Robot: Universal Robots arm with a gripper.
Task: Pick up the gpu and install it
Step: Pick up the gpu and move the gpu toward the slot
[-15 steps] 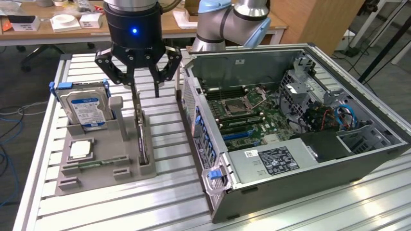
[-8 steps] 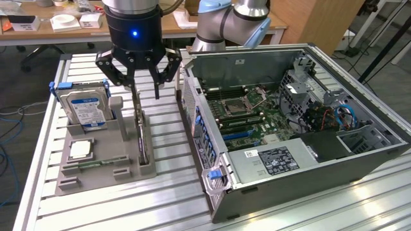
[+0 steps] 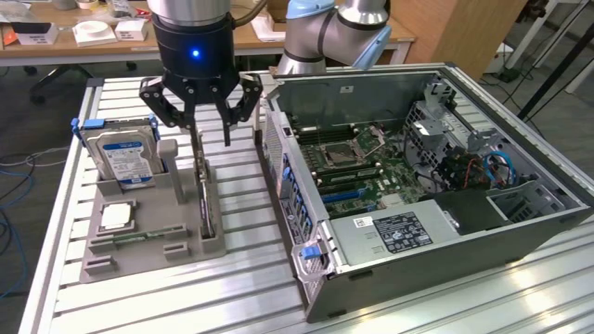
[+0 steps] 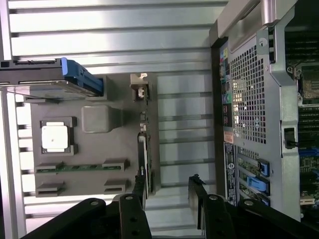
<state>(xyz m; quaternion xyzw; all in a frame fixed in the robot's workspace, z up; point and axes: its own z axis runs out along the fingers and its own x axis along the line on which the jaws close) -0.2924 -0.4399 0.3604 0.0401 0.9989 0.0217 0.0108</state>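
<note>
The gpu [image 3: 204, 198] stands on edge in a slot of the grey holder tray [image 3: 149, 261], a thin dark card with a silver bracket at its far end. In the wrist view the gpu [image 4: 144, 132] appears edge-on. My gripper [image 3: 213, 136] hangs just above the card's far end, open and holding nothing. From the wrist, the gripper [image 4: 167, 186] has one dark fingertip [image 4: 139, 181] right by the card's edge, with the other out over the bare slats. The open computer case [image 3: 519, 229] with its green motherboard [image 3: 362, 177] lies on the exterior view's right.
A silver hard drive [image 3: 125, 156] with a blue label stands in the tray beside the card. A square processor chip [image 3: 116, 217] and a memory stick [image 3: 130, 240] lie there too. The case's perforated rear wall [image 4: 249, 94] is close to the gripper. A slatted aluminium table [image 3: 232, 299] carries everything.
</note>
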